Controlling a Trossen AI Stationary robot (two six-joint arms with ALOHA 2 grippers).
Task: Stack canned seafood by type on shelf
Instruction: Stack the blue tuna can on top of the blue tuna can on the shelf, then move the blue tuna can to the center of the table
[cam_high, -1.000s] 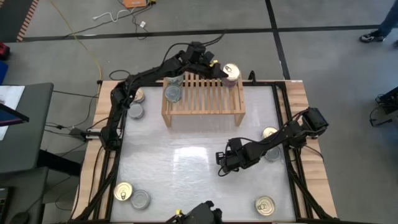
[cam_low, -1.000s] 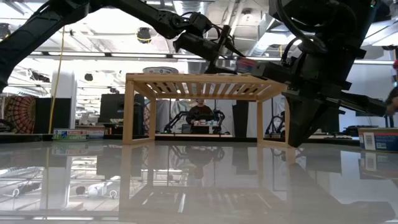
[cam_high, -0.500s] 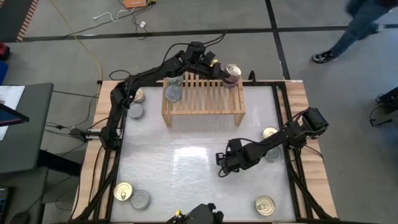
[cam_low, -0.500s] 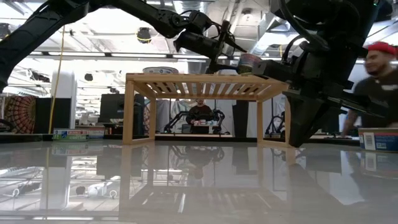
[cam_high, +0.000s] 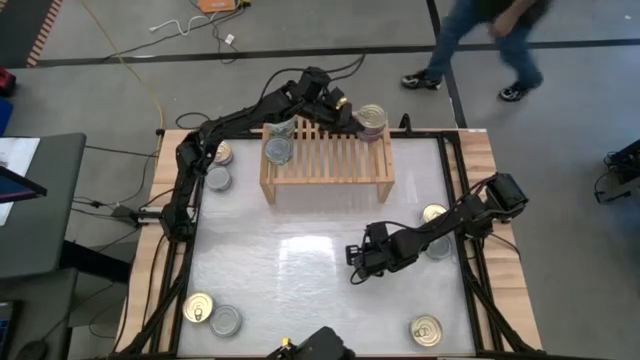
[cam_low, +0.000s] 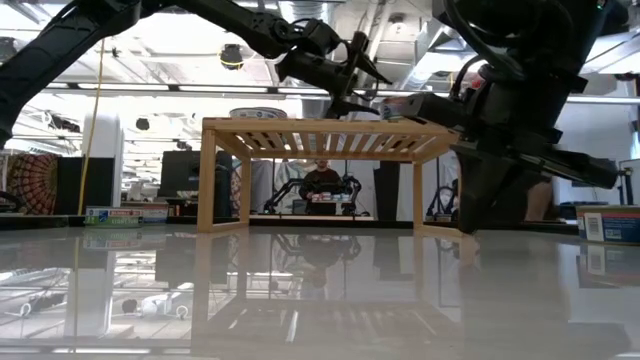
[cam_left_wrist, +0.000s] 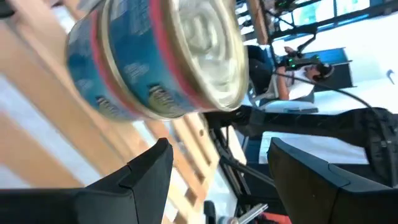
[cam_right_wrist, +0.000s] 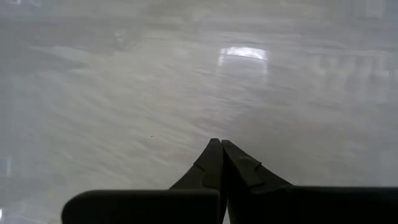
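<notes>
The shelf (cam_high: 327, 158) stands at the table's far middle. A stack of two blue-labelled tins with a silver top (cam_left_wrist: 155, 56) rests on the slats at the shelf's far right corner (cam_high: 371, 120). Another silver-topped stack (cam_high: 278, 148) stands at the shelf's left end. My left gripper (cam_high: 347, 113) hangs open just left of the right stack, its fingers short of the tins (cam_left_wrist: 211, 174). My right gripper (cam_high: 355, 265) is shut, slanting down above the bare table (cam_right_wrist: 221, 149) in front of the shelf.
Loose tins lie on the table: two left of the shelf (cam_high: 219, 166), two at the near left (cam_high: 210, 313), two by the right arm (cam_high: 436, 230) and a gold-lidded one at the near right (cam_high: 426, 330). A person walks on the floor beyond the table (cam_high: 480, 40).
My left gripper has rolled a little at the wrist while staying in place beside the right stack, its fingers just as far apart. The top tin of the right stack has shifted a little; the other tins have kept their places. A person has walked past behind the table toward the left.
</notes>
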